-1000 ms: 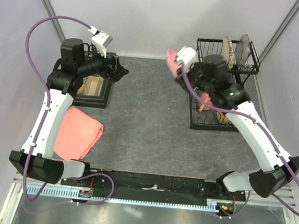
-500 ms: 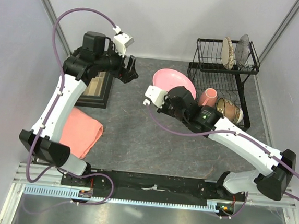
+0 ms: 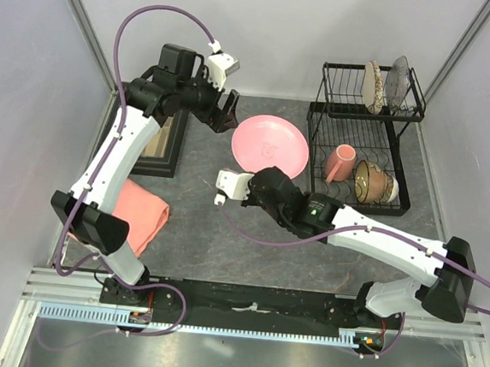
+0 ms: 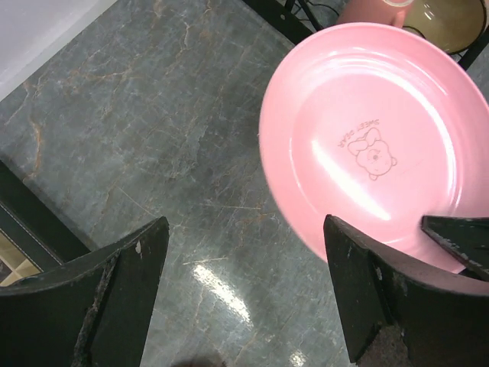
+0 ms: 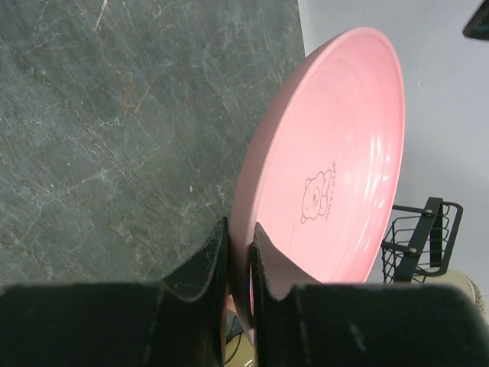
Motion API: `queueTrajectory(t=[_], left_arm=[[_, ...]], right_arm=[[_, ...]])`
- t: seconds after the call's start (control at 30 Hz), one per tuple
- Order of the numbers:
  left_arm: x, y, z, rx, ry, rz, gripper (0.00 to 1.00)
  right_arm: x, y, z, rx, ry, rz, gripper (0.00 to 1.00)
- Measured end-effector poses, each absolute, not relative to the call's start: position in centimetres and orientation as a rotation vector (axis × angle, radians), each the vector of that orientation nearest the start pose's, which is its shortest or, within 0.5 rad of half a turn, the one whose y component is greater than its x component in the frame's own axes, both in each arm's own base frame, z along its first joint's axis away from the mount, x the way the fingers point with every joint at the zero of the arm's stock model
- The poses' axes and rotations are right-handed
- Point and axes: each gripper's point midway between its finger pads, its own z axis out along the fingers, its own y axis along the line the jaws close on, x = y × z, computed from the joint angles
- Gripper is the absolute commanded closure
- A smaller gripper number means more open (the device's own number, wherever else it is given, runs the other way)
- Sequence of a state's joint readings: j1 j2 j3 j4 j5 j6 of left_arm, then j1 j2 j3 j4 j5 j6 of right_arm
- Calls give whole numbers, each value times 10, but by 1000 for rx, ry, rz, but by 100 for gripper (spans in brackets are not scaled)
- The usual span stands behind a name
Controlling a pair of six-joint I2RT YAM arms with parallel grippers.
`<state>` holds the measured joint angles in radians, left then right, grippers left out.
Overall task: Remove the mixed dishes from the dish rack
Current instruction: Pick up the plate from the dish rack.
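Nearest the arm bases, on the left, a folded salmon-pink cloth lies flat on the grey marbled table.

Further in, at mid-table, we find the right gripper with its fingers pressed together on the near rim of the large pink plate. The plate is out of the rack, face up and close to level, just left of the rack's lower tier. Its printed bear motif shows in both wrist views. Its underside is clear of the table.

The dish rack stands at the far right. Its lower tier holds two items side by side: the salmon-pink mug, tilted over on the left, and the amber-brown bowl, leaning on the right with its patterned inside showing. We cannot tell whether the two touch.

On the far left sits the dark rectangular tray. The left arm covers most of it, and only a tan patch of its contents shows, which we cannot identify.

The left gripper hangs just beside the plate's far-left rim with its fingers spread wide, gripping nothing.

Farthest back, the rack's upper tier holds the speckled grey-beige plate upright in the slots. A darker grey disc stands upright just to its right.
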<state>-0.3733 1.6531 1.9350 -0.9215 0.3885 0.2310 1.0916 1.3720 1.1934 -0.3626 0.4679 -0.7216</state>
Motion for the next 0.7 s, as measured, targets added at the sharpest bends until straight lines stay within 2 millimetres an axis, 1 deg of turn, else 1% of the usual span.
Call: queueTrajectory(t=[0.13, 0.3, 0.37, 0.57, 0.63, 0.7], left_arm=[[377, -215, 320, 885, 2041, -503, 12], [380, -225, 299, 924, 2089, -500, 15], [381, -226, 294, 929, 2100, -495, 16], [387, -225, 281, 938, 2127, -467, 19], [388, -224, 277, 940, 2135, -458, 22], [388, -223, 271, 945, 2147, -449, 27]], right_arm=[[272, 304, 241, -1467, 1463, -302, 100], [270, 311, 232, -1501, 1447, -337, 100], [269, 314, 230, -1511, 1441, -341, 100], [269, 314, 232, -1510, 1432, -356, 100], [269, 313, 233, -1506, 1433, -363, 100], [270, 313, 233, -1505, 1434, -367, 100]])
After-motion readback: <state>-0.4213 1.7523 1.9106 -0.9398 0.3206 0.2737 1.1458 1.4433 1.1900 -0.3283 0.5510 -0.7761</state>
